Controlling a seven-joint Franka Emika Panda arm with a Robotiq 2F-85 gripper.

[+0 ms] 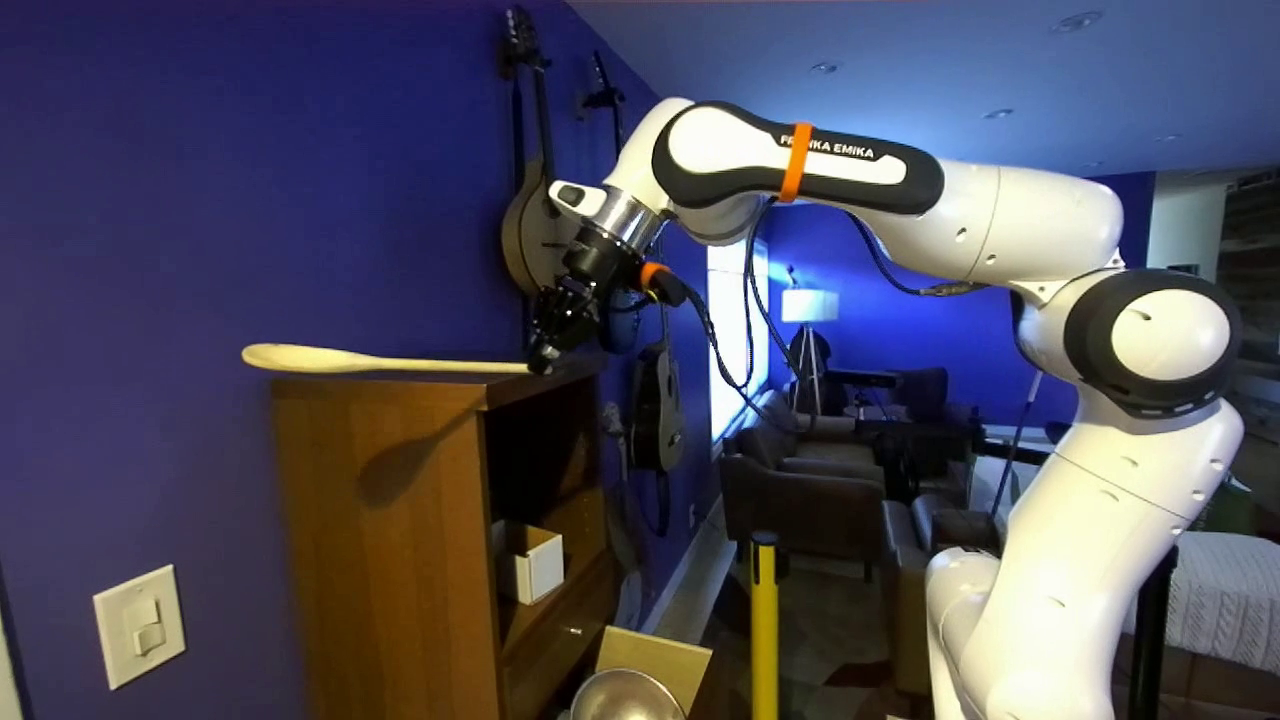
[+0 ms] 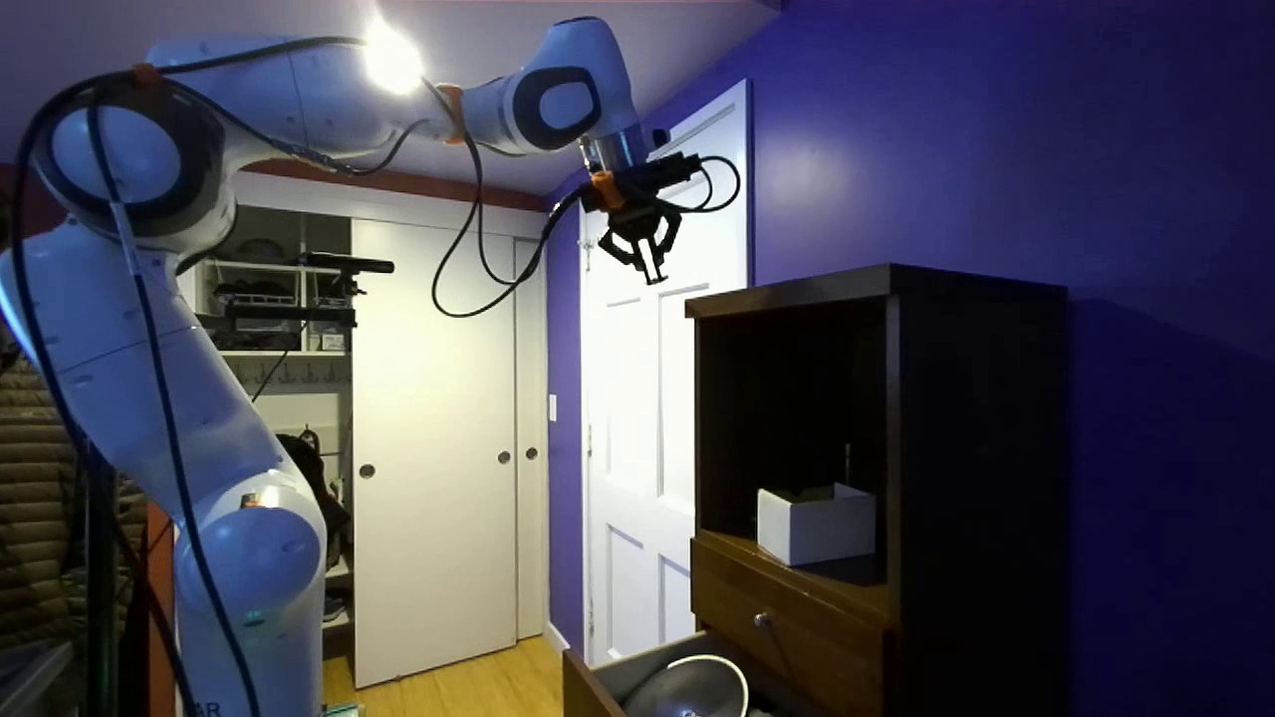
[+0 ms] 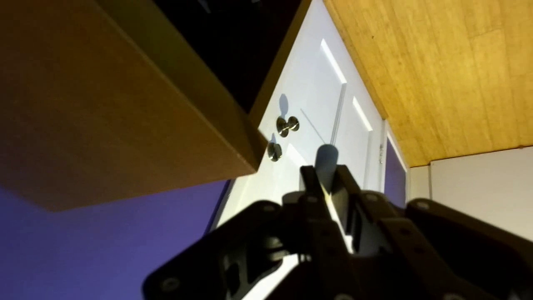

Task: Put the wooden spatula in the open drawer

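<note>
The wooden spatula is pale and lies nearly level in the air in an exterior view, blade to the left. Its shadow falls on the cabinet's side. My gripper is shut on the handle end. In an exterior view the gripper is above and to the left of the cabinet; the spatula is hard to make out there. In the wrist view the rounded handle tip sticks out between the fingertips. The open drawer is low on the cabinet and shows in both exterior views; its lower part is cut off.
The brown cabinet stands by the purple wall and fills the wrist view's left side. A white box is in its open compartment. A metal bowl sits in the drawer. A yellow post stands nearby.
</note>
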